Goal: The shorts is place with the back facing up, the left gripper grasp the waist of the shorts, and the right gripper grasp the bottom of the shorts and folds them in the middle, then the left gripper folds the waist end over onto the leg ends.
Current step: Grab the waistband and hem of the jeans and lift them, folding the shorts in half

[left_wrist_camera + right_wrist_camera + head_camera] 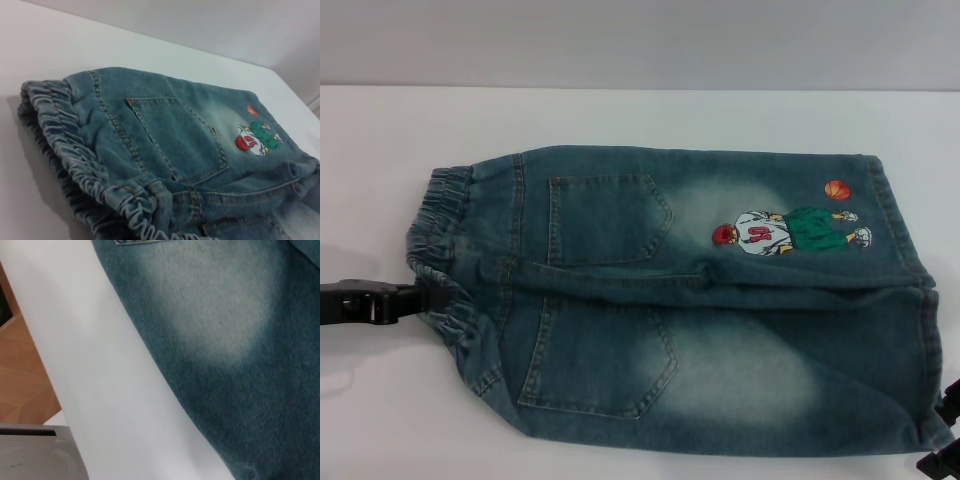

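Observation:
The faded blue denim shorts [650,300] lie flat on the white table, back pockets up. The ruffled elastic waist [445,250] is at the left. The bottom of the shorts [910,300], with its straight leg hems, is at the right beside the embroidered basketball player [790,230]. My left gripper [420,298], a black claw, reaches in from the left and meets the middle of the waistband. Only black slivers of my right gripper [942,435] show at the near right hem corner. The left wrist view looks along the shorts [175,140] from the waist [75,145]. The right wrist view shows denim [240,340] close up.
The white table [620,120] extends behind and in front of the shorts, with a pale wall beyond its far edge. In the right wrist view the table edge [100,365] runs diagonally, with wooden floor [20,375] and a grey box [35,455] below it.

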Available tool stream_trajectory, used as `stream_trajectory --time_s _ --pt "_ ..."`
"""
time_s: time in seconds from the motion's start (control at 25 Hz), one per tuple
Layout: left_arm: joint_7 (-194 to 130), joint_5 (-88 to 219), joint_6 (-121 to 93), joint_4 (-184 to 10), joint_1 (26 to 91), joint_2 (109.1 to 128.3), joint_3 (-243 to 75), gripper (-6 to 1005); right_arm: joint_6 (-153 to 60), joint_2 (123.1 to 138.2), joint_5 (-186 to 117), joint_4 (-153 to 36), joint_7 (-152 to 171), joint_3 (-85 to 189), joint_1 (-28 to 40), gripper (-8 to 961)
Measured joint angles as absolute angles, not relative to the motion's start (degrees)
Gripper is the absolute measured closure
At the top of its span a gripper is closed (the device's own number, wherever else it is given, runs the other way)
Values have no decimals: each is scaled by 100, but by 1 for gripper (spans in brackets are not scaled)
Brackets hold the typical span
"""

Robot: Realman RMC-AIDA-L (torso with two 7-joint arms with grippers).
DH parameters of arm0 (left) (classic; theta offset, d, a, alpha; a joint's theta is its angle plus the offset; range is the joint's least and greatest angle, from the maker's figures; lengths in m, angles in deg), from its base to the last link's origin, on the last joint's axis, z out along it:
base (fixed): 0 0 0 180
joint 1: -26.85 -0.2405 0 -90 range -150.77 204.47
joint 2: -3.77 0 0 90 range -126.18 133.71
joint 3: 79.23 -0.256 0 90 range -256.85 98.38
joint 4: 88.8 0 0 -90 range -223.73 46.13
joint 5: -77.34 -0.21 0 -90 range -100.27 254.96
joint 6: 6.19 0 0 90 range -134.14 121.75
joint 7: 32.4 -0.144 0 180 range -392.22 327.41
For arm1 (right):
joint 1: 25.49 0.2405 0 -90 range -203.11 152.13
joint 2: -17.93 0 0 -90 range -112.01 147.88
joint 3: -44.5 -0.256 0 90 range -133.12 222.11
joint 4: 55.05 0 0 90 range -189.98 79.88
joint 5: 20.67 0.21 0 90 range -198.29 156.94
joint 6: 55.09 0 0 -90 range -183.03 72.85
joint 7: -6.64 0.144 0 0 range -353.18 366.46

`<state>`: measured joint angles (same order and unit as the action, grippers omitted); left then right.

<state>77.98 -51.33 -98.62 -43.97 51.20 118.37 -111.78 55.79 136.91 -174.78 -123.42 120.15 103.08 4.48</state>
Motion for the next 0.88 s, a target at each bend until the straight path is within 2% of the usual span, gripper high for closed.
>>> stream_trajectory --time_s 0.64,0.88 --pt "7786 -5097 -9865 -4398 5103 11831 -11157 966 5565 13671 -17181 -12384 11942 10285 403 496" --pt "7776 -5097 -9865 -4397 5094 11844 -11157 966 5520 13668 -17190 -12387 11926 10294 403 680"
